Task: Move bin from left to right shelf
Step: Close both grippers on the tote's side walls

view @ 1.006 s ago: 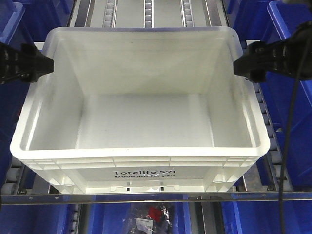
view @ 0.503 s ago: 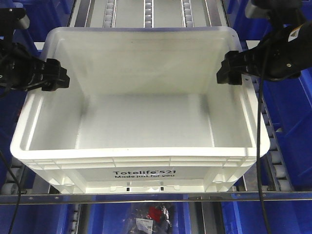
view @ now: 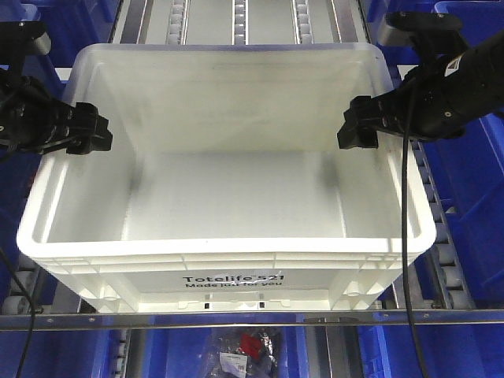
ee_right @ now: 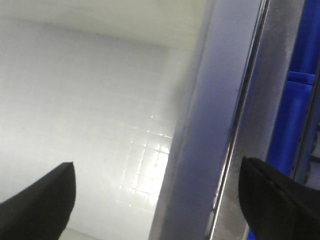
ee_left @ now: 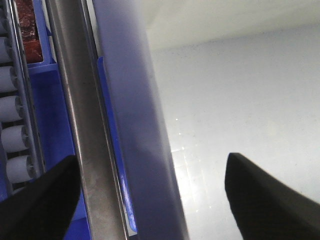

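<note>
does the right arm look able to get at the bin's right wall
Probably yes: the right gripper is open, jaws straddling that wall of the bin, one inside, one outside; nothing blocks them.

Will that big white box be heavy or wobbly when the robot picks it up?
Probably light: the bin is empty. Its thick rim and ribbed walls look stiff, so it likely won't flop. The plastic looks smooth and might slip, and it seems to sit on rollers, so a push could slide it.
</note>
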